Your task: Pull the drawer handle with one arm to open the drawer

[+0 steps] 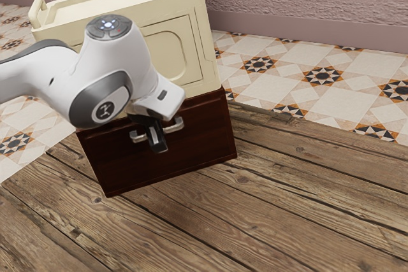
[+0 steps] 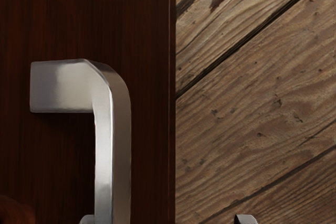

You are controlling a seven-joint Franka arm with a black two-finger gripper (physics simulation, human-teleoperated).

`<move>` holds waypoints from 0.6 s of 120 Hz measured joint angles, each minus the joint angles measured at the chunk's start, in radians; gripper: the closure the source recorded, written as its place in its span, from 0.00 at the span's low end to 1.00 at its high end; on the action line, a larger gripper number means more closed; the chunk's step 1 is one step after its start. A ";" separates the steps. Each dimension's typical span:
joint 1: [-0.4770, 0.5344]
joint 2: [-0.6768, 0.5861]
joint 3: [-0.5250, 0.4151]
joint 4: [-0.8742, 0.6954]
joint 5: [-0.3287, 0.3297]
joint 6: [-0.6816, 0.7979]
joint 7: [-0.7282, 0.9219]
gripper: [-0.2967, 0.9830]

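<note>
The arm (image 1: 121, 55) is cased in smooth, white, rounded shells. The upper edge of its rear link (image 1: 19, 81) is trimmed with a dark grey band (image 1: 48, 43), and the white below is marked by a small dark spot (image 1: 51, 81). The broad joint is topped by a round grey cap (image 1: 95, 28), set with dark pads and lit bluish white at the centre, where a tiny red mark is also seen. Its side is covered by a dark grey plate (image 1: 80, 107), on which a black disc (image 1: 104, 110) is ringed in white and stamped with a pale emblem. The blocky white hand (image 1: 169, 101) is pierced by a dark slot (image 1: 162, 95). The gripper (image 1: 158, 146) is finished in black, with a pale strip (image 1: 153, 136) inset.
</note>
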 joint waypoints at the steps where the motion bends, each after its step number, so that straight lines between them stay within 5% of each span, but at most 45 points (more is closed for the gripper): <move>1: 0.000 0.000 0.000 0.001 -0.001 -0.001 -0.001 0.62; 22: -0.001 -0.010 -0.003 0.003 -0.013 -0.021 -0.010 0.77; 72: -0.003 -0.077 -0.056 -0.062 -0.019 -0.029 -0.034 0.84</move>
